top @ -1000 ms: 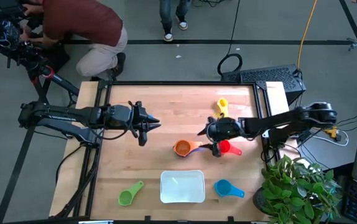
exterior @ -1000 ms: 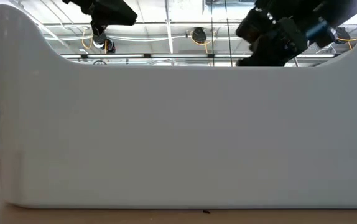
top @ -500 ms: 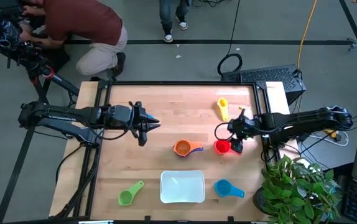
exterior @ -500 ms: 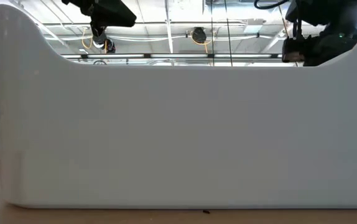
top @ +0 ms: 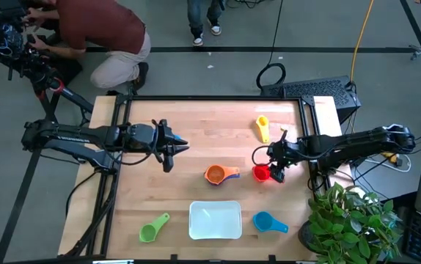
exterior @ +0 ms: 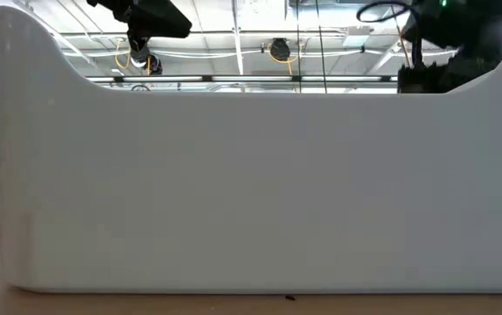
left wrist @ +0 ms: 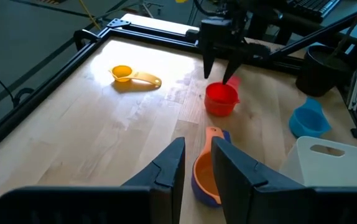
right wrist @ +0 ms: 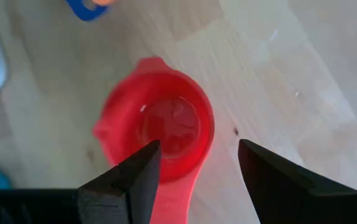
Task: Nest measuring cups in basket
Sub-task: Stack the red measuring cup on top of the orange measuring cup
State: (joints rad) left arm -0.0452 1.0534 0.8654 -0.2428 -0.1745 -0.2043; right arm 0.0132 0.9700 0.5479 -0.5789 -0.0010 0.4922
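Observation:
The red cup (top: pixel 261 173) stands upright on the table right of centre. My right gripper (top: pixel 275 167) hovers open just above it, its fingers on either side of the red handle (right wrist: pixel 181 186), which points at the right edge. The red cup (left wrist: pixel 221 99) also shows below that gripper in the left wrist view. An orange cup sits nested in a blue one (top: pixel 216 174) at mid-table. The yellow cup (top: pixel 262 128), green cup (top: pixel 154 228) and light blue cup (top: pixel 268 222) lie apart. The white basket (top: pixel 215 220) rests at the near edge. My left gripper (top: pixel 175 147) waits, narrowly open, left of centre.
The basket's wall (exterior: pixel 251 175) fills the low view and hides the cups there. A potted plant (top: pixel 350 220) stands off the table's near right corner. A person (top: pixel 100 33) crouches beyond the far left corner. Bare wood lies between my left gripper and the cups.
My right gripper has drawn back toward the table's right edge, from over the gap between the orange and red cups to the red cup's handle side. It is now closing in on the red cup. The left arm has kept still.

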